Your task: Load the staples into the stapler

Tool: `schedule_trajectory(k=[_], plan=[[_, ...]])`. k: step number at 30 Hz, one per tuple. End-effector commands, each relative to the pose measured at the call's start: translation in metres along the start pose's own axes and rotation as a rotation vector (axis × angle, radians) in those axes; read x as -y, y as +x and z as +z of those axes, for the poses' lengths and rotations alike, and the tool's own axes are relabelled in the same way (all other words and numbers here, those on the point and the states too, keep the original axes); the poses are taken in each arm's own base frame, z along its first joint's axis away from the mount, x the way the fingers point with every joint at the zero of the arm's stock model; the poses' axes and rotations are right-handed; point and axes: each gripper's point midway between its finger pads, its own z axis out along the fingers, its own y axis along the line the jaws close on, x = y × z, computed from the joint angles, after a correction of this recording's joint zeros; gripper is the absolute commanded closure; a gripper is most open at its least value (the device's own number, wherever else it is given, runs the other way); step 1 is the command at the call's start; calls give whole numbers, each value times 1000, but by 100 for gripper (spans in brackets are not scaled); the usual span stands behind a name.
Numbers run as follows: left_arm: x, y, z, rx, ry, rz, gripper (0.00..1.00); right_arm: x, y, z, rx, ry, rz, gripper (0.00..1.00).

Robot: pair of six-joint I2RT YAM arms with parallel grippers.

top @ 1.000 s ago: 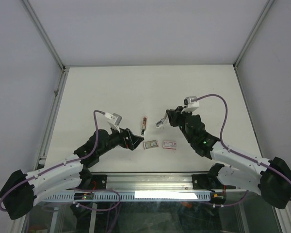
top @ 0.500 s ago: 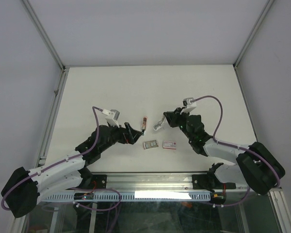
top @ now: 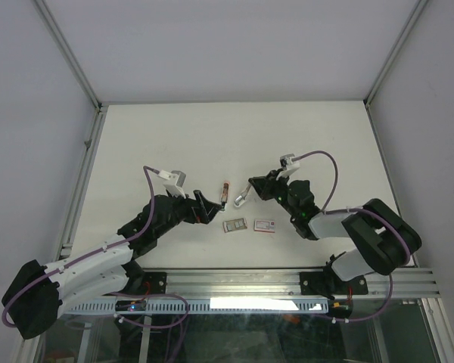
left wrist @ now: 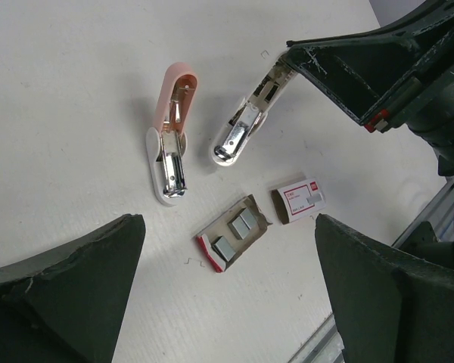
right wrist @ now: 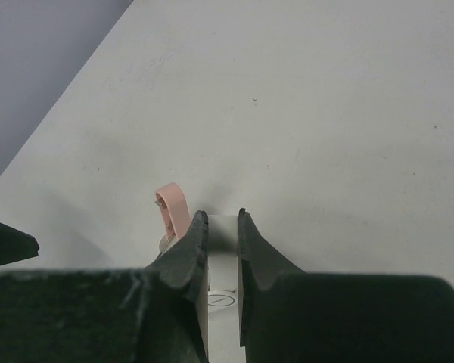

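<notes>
The white table (top: 234, 136) carries a pink stapler (left wrist: 170, 136), lying opened out. Just right of the stapler, a silvery metal bar (left wrist: 242, 125) dips its rounded end to the surface; contact is unclear. Nearer the arms than the stapler sits the grey tray (left wrist: 233, 233) with three staple strips. The white box (left wrist: 299, 200) with its red label lies just right of the tray.

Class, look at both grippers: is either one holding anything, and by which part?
The right gripper pinches the white-and-metal stapler part between its fingers, by the end opposite its rounded tip. The left gripper is open, holding nothing.
</notes>
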Motion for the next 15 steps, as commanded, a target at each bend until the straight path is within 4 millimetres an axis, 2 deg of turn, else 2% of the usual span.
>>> schedule_trajectory(k=[1,5,9,15], plan=[[2,-15,1,46,0,-7,1,-11,-20,5,85,-69,12,100],[2,-14,1,44,-1,-7,1,-5,-12,9,64,-59,18,100],[1,-13,1,40,-5,-7,1,1,-5,10,47,-47,22,95],[1,-12,1,35,-6,-12,1,7,-2,11,41,-30,28,75]])
